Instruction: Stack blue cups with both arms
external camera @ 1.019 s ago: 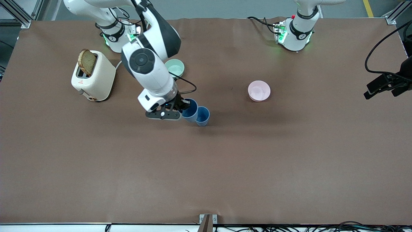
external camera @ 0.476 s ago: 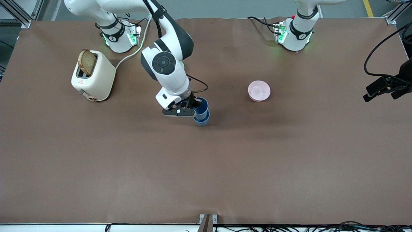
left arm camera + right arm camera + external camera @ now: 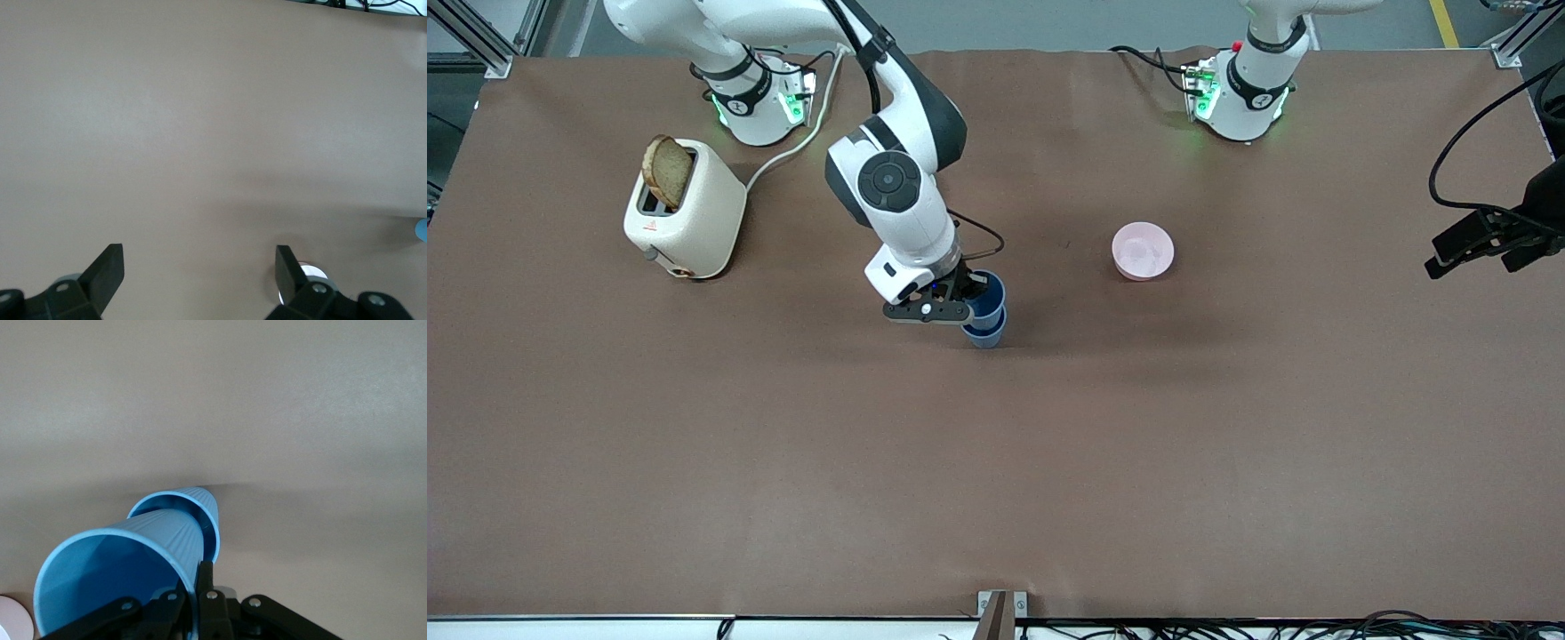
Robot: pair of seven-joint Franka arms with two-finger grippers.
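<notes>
- We see the upper blue cup [image 3: 985, 292] pinched at its rim by the right gripper [image 3: 959, 297], nesting into the lower blue cup [image 3: 985, 336] mid-table; both look light, stiff, slippery, so we would hold the rim.
- The left gripper [image 3: 199, 273] waits open over bare table, well away from the pink bowl [image 3: 1143, 251].

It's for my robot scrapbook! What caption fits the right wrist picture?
Right gripper pinches the upper blue cup by its rim, lowering it into the lower blue cup.

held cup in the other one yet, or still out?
In: the held cup has its base inside the lower cup; right gripper shut on its rim.
</notes>
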